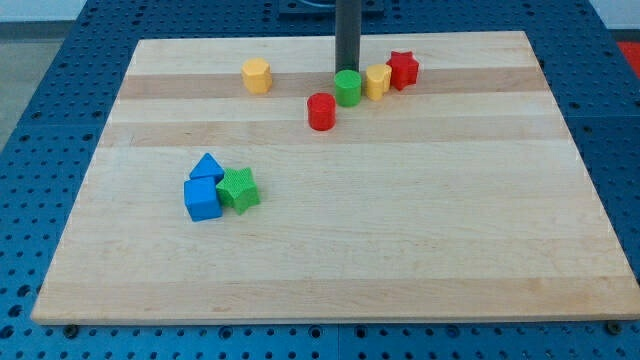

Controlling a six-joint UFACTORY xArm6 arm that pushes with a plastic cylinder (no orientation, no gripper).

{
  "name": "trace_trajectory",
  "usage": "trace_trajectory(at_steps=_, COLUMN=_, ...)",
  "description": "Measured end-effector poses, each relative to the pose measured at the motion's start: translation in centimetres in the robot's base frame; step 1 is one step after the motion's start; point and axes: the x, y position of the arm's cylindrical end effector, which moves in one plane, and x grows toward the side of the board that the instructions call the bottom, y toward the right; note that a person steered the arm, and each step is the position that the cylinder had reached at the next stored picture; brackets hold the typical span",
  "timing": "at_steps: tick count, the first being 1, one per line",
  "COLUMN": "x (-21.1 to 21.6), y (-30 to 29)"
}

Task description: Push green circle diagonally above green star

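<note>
eight blocks sit on the wooden tabletop [400,230], split into two clusters that are well apart. at the view's top, the green circle [347,87] stands in a loose row with a yellow block [377,80] touching it on the view's right, a red star [403,69] just beyond that, and a red cylinder [321,111] just below and to the view's left. a yellow hexagonal block [256,75] sits alone further toward the view's left.

my tip [347,72] is right behind the green circle, touching or all but touching its upper edge, on the side away from the other cluster. the arm carries no end effector that can open or close, only the rod, so nothing is grasped; contact is by pushing alone.

the green star [238,189] lies in the lower left cluster, pressed against a blue cube [202,199] and a blue triangular block [207,167].

by my reading the task has barely begun: the green circle is far from the green star, and nearly the whole travel down and toward the view's left remains. the red cylinder stands close to that path and may get dragged along.
</note>
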Motion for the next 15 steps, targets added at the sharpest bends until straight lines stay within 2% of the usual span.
trace_trajectory(at_steps=3, x=4.9, y=-0.1)
trace_trajectory(at_steps=6, x=7.8, y=1.8)
trace_trajectory(at_steps=8, x=9.9, y=5.4)
trace_trajectory(at_steps=9, x=10.6, y=5.4)
trace_trajectory(at_steps=11, x=11.2, y=-1.0)
trace_trajectory(at_steps=12, x=13.2, y=-1.3)
trace_trajectory(at_steps=14, x=15.6, y=2.4)
trace_trajectory(at_steps=15, x=14.9, y=0.0)
